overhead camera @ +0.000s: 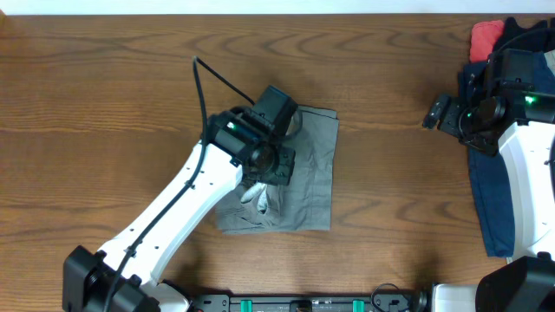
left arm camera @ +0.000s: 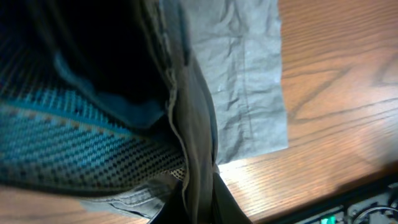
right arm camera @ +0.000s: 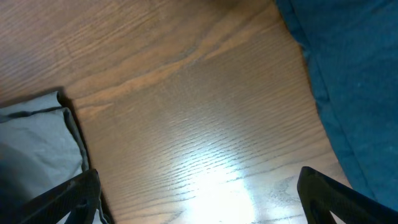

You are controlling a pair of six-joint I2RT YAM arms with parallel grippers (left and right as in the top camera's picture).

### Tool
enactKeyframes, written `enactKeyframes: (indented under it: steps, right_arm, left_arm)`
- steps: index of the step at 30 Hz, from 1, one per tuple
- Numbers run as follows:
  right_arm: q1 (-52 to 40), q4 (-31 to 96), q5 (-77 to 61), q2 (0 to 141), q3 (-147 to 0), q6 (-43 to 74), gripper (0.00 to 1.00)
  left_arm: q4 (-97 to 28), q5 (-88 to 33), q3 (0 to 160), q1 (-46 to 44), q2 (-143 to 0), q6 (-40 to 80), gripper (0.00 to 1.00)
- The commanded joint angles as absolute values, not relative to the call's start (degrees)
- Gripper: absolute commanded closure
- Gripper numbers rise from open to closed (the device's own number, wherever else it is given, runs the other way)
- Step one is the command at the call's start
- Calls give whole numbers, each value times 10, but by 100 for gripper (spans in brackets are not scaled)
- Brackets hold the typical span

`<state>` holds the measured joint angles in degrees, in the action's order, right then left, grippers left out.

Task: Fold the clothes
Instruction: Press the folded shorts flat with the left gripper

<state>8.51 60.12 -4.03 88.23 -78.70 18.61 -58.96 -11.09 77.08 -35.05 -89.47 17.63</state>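
Bright, even light. In the right wrist view, glare on the tabletop (right arm camera: 211,180) at six o'clock. In the left wrist view, the clothes (left arm camera: 193,162) are blurred and shadowed at ten o'clock.

Wood-grain tabletop (overhead camera: 104,104), seen from overhead. Dark blue garment (overhead camera: 490,204) lies in a long strip just outboard of the rt arm's fingers (right arm camera: 339,199). Red cloth (overhead camera: 486,35) sits bunched at the strip's far end, beyond the fingers. Wrist view: glare patch on bare wood btwn the fingers.
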Motion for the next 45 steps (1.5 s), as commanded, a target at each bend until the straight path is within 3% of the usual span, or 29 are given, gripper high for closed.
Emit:
enactKeyframes:
  steps: [1, 14, 17, 19, 25, 34, 45]
  right_arm:
    - [84, 600, -34, 881, -790, 184, 1]
    - [84, 600, -34, 881, -790, 184, 1]
    - [84, 600, -34, 881, -790, 184, 1]
    - [84, 600, -34, 881, -790, 184, 1]
    - [84, 600, -34, 881, -790, 184, 1]
    - [84, 600, -34, 881, -790, 184, 1]
    - [84, 600, -34, 881, -790, 184, 1]
  left_arm:
    - [-567, -113, 741, -351, -899, 161, 94]
    - [-451, -113, 684, -351, -900, 155, 93]
    - [-449, -113, 684, -351, -900, 155, 70]
    - [-449, -113, 684, -351, -900, 155, 60]
    - [-449, -113, 684, -351, -900, 155, 55]
    - [-453, -114, 684, -351, -900, 175, 57]
    - [-401, -187, 616, -354, -908, 264, 94]
